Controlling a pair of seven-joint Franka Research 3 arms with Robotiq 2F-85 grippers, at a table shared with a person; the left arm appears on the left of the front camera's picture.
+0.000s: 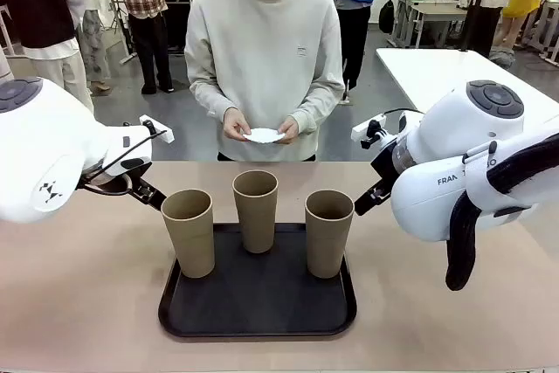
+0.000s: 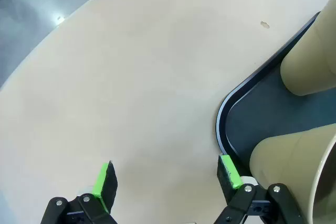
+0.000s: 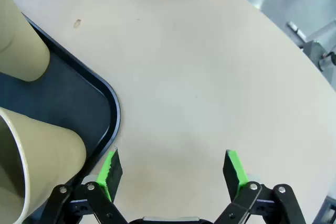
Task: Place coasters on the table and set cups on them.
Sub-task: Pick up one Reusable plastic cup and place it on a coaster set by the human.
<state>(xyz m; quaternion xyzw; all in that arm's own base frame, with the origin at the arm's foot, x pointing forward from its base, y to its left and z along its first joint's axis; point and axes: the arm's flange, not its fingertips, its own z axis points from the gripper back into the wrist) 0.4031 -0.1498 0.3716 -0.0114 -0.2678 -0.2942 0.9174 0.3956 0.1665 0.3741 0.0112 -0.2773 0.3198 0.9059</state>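
Observation:
Three tan cups stand on a black tray [image 1: 253, 307]: the left cup [image 1: 189, 231], the middle cup [image 1: 256, 209] and the right cup [image 1: 329, 231]. Across the table [image 1: 79, 294], the person holds white coasters [image 1: 265, 135] in both hands above its far edge. My left gripper [image 2: 167, 177] hovers open over bare tabletop just left of the tray, with the left cup [image 2: 296, 169] beside one finger. My right gripper [image 3: 173, 167] is open too, above the table right of the tray, close to the right cup [image 3: 37, 156]. Nothing sits between either pair of fingers.
The tray's rounded corners [image 2: 227, 124] [image 3: 111, 109] lie close to both grippers. Bare tabletop stretches to either side of the tray and between it and the person. A white table [image 1: 437, 72] stands at the back right, with other people farther off.

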